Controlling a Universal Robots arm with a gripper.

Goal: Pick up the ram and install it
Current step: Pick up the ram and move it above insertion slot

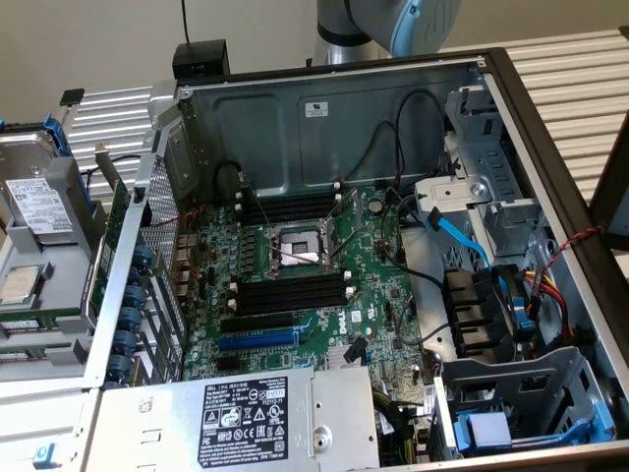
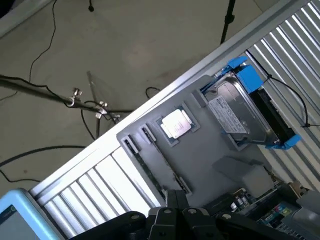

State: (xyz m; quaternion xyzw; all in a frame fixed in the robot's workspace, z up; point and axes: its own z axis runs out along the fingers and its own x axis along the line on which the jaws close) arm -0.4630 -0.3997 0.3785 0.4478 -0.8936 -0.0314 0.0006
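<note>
The ram (image 2: pixel 161 164) lies edge-up in a groove of the grey tray (image 2: pixel 210 150), with a second like stick (image 2: pixel 142 165) alongside it. In the exterior view a ram stick shows as a green strip (image 1: pixel 44 317) in the same tray (image 1: pixel 54 285), at that view's left, outside the case. My gripper (image 2: pixel 176 200) hovers over the tray by the near end of the sticks, shut, with nothing between its fingers. The motherboard's black memory slots (image 1: pixel 292 291) with white end clips lie beside the CPU socket (image 1: pixel 300 248).
The tray also holds a CPU (image 2: pixel 175 124) and a hard drive (image 2: pixel 242 110) with blue rails. The open case has tall metal walls (image 1: pixel 314 113), a power supply (image 1: pixel 246 413) in front, a blue expansion slot (image 1: pixel 257 339) and loose cables (image 1: pixel 462 241). My arm (image 1: pixel 393 25) stands behind the case.
</note>
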